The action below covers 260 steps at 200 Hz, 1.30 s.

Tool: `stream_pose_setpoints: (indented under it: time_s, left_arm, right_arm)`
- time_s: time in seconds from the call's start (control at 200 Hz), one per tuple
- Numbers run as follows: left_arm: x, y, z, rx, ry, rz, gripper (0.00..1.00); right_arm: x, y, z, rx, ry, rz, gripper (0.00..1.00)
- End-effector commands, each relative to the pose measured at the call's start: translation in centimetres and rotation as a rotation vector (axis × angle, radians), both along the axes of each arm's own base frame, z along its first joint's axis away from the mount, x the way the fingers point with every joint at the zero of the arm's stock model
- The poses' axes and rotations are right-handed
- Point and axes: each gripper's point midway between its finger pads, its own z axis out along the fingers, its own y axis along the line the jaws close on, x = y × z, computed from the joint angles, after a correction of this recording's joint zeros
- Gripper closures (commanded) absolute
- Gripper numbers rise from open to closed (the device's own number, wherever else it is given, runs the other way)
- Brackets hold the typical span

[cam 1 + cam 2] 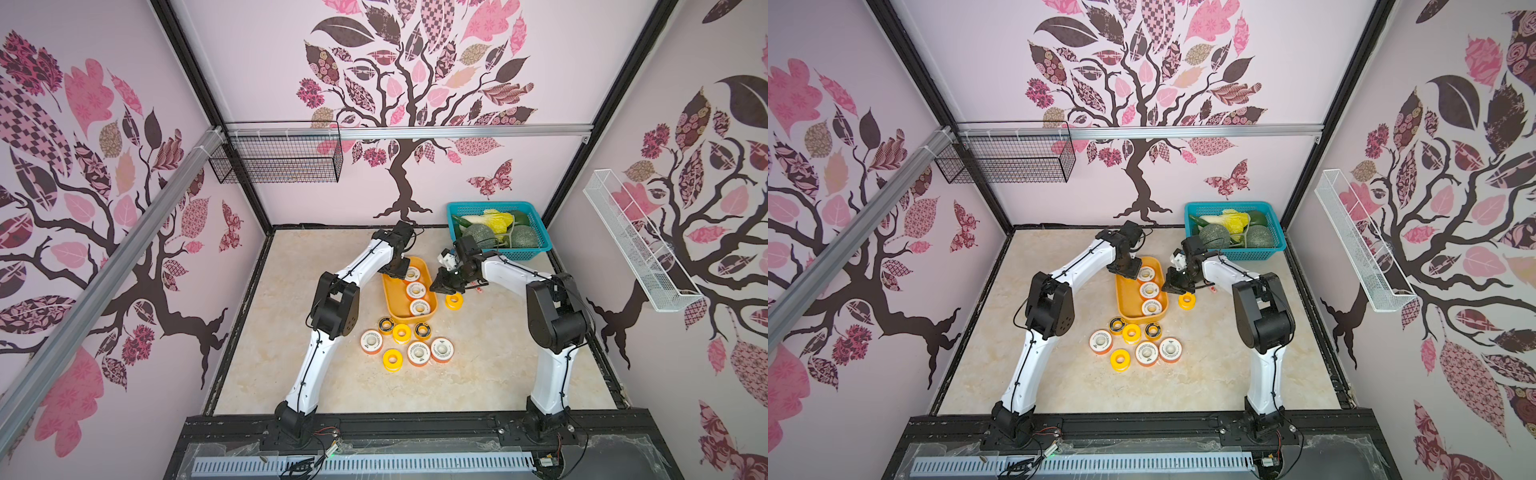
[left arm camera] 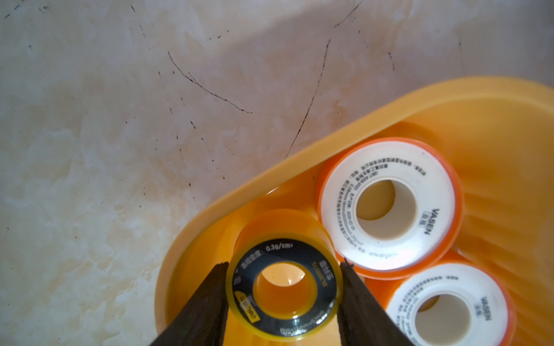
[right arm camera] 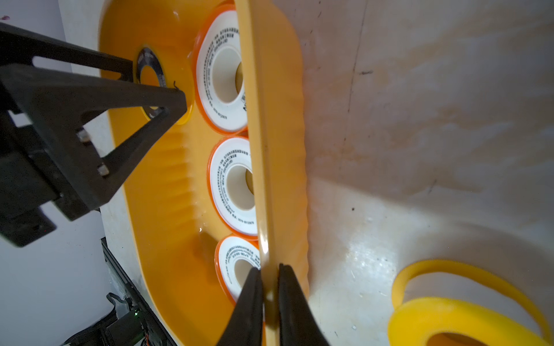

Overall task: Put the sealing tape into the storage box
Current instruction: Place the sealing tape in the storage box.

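Left hand [image 2: 284, 263] grips black-faced spool [image 2: 281, 251] flat, hole upward; right hand [image 3: 269, 268] pinches storage box [image 3: 168, 179] rim; box lies front-to-back.

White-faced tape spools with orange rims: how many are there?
6. Three spools lie in a row inside the shallow yellow-orange plastic tub: far, middle, near. Three more lie on the table before it. None seems hidden.

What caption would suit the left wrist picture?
Left fingers grip a black-faced yellow tape spool inside the storage box, beside two white spools.

Top views high overhead, wrist views close, sharing the storage box [image 2: 299, 167]
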Motion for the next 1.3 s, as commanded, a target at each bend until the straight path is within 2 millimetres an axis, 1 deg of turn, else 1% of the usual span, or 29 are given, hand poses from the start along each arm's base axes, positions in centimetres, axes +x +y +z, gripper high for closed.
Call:
stream_pose_setpoints:
  time_s: [0.0,0.12,0.21,0.34,0.53,0.615,0.73,0.85,0.99,1.055,1.08,1.12,1.186,1.196,1.216,1.246,1.296]
  left_arm:
    - [-0.1,0.8,-0.7,0.036,0.017,0.019,0.42]
    - [0.0,0.9,-0.2,0.033,0.005,0.020,0.36]
    - [0.1,0.7,0.4,0.025,-0.011,0.016,0.33]
    - [0.2,0.9,1.2,0.025,-0.028,0.019,0.33]
    - [0.3,1.2,1.2,0.043,-0.033,0.020,0.34]
    - [0.4,1.2,1.7,0.043,-0.049,0.028,0.35]
    - [0.5,0.8,3.4,0.010,-0.081,0.024,0.36]
    - [0.4,0.2,6.1,-0.055,-0.122,0.018,0.36]
    - [-0.3,-0.2,9.2,-0.140,-0.161,0.023,0.35]
    - [-0.8,-0.3,10.2,-0.176,-0.170,0.025,0.35]
    - [-1.1,-0.2,10.9,-0.189,-0.179,0.031,0.35]
    - [-1.5,0.2,11.5,-0.208,-0.182,0.044,0.35]
    - [-2.3,0.8,12.2,-0.251,-0.181,0.063,0.35]
    - [-2.4,0.9,12.6,-0.261,-0.187,0.067,0.35]
    - [-2.9,1.4,11.7,-0.267,-0.163,0.078,0.35]
    - [-3.3,1.9,12.2,-0.300,-0.164,0.092,0.35]
    - [-4.2,3.0,12.1,-0.355,-0.141,0.125,0.35]
  right_arm:
    - [0.5,-0.2,0.7,-0.010,-0.014,-0.003,0.85]
    - [0.5,-0.1,0.7,-0.010,-0.014,-0.003,0.85]
    - [0.5,-0.1,0.8,-0.007,-0.015,-0.002,0.85]
    - [0.5,-0.1,0.8,-0.006,-0.014,-0.002,0.85]
    - [0.5,0.0,0.9,-0.003,-0.014,-0.001,0.85]
    - [0.6,0.0,1.1,-0.003,-0.018,-0.002,0.85]
    - [0.7,0.0,1.3,-0.002,-0.025,-0.004,0.85]
    - [0.8,0.0,1.7,0.001,-0.029,-0.012,0.84]
    - [1.1,0.0,2.7,0.014,-0.052,-0.031,0.78]
    - [1.1,0.0,3.3,0.021,-0.066,-0.036,0.70]
    - [1.2,0.0,3.5,0.020,-0.071,-0.039,0.68]
    - [1.2,-0.1,4.0,0.020,-0.085,-0.041,0.65]
    - [1.1,-0.4,4.8,0.008,-0.107,-0.045,0.57]
    - [1.1,-0.5,4.9,0.006,-0.110,-0.046,0.56]
    - [1.1,-0.6,5.1,0.001,-0.120,-0.044,0.55]
    - [1.0,-0.8,5.5,-0.006,-0.133,-0.046,0.53]
    - [0.8,-1.2,6.1,-0.024,-0.157,-0.047,0.51]
